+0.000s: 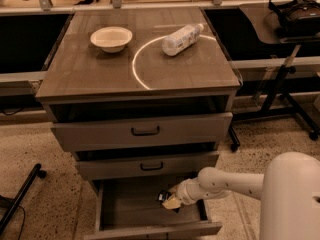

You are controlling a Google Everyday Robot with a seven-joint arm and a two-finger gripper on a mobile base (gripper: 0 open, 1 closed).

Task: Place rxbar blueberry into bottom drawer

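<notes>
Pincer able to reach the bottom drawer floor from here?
Likely yes: the pincer, gripping the rxbar blueberry, hangs inside the open bottom drawer, clear of the middle drawer, with bare floor below it.

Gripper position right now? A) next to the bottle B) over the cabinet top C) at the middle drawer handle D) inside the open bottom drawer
D: the gripper, holding the rxbar blueberry, sits low inside the pulled-out bottom drawer.

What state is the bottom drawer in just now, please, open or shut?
Open: the bottom drawer is pulled out, its wood floor showing, and the gripper holds the rxbar blueberry over it.
</notes>
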